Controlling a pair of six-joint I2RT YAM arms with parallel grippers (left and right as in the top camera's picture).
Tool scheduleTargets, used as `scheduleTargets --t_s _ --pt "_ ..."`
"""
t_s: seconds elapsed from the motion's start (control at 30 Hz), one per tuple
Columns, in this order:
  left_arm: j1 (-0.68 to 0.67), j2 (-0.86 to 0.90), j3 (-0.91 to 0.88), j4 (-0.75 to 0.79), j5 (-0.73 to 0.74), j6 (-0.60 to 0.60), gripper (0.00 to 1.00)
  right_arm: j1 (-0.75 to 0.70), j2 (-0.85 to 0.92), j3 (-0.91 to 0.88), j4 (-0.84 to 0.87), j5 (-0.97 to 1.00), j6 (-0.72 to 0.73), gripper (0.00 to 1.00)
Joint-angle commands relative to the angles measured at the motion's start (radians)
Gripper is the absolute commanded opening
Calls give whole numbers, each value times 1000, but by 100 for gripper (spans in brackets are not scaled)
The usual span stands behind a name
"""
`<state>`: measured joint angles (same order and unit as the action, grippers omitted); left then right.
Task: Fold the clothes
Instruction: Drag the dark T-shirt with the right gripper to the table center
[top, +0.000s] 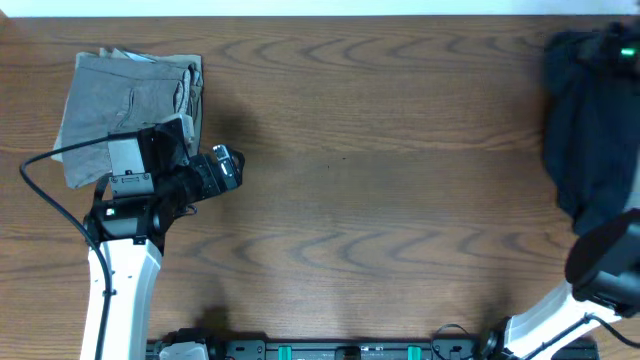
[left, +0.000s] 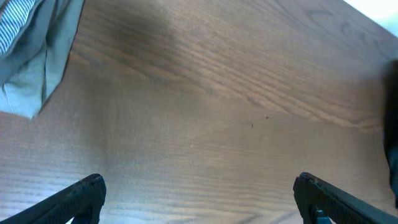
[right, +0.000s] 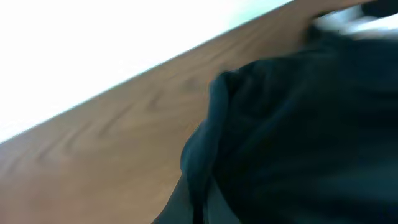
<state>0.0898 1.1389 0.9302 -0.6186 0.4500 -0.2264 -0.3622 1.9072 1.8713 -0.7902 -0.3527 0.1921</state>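
Wood-grain tabletop (top: 400, 200) fills our view. At far left lie the folded grey shorts (top: 125, 95). Just beside them our left gripper (left: 199, 182) hangs with its fingers spread wide, holding nothing. At the far right edge the dark T-shirt (top: 590, 130) hangs bunched from our right gripper, its long axis running near to far; we cannot make out collar or hem. We judge it light and limp, best pinched at a hem or shoulder edge. Our right gripper is lost against the dark fabric, but its fingers are shut on the cloth.
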Motion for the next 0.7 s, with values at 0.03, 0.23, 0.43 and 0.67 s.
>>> scheduleTargets --t_s 0.03,0.23,0.43,0.67 --pt "3 -42 22 -38 13 60 98 176 11 -2 -10 -39 -34 1" --pt "3 -94 22 -66 10 77 98 433 18 -3 -20 7 -34 1" --pt "3 -128 22 -77 10 77 98 655 24 -3 -80 50 -101 1" --pt "3 -127 22 -77 10 100 98 819 23 -3 -172 50 -306 14"
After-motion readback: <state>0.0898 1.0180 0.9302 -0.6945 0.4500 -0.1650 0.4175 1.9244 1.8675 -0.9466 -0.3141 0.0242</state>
